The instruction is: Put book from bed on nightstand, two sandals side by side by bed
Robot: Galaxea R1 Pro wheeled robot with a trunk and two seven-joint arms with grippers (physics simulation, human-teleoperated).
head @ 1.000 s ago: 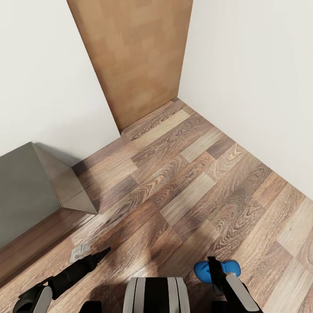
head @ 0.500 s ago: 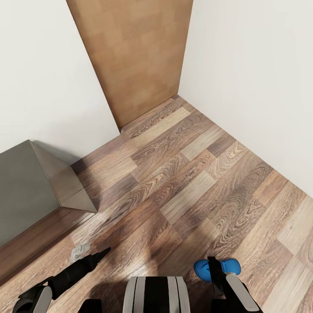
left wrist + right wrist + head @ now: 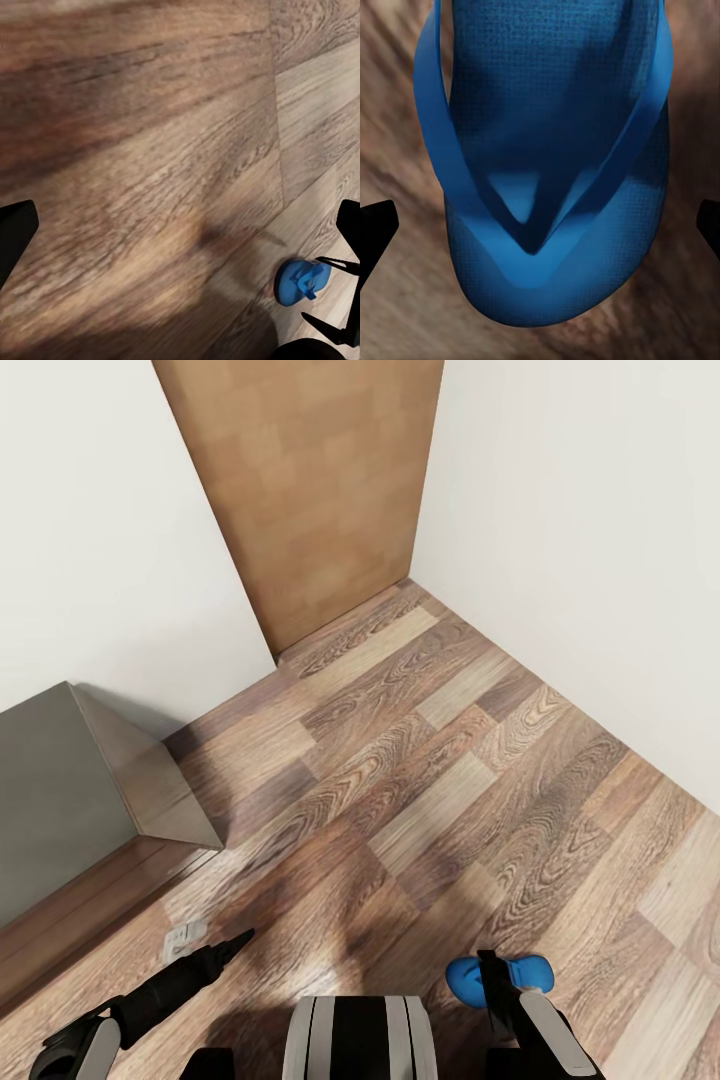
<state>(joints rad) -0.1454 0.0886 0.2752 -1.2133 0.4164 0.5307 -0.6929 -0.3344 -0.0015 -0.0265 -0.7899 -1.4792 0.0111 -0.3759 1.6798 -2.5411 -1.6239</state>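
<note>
Nothing has moved since half a second ago; a second ago the head view sat slightly lower. One blue sandal [image 3: 540, 161] lies on the wood floor [image 3: 450, 760] under the right gripper [image 3: 497, 985], whose fingers spread wide around it, not gripping. The left gripper [image 3: 238, 939] hangs over bare planks; its fingers are spread wide. Closing off-centre might pinch only a strap. No writing is legible.
</note>
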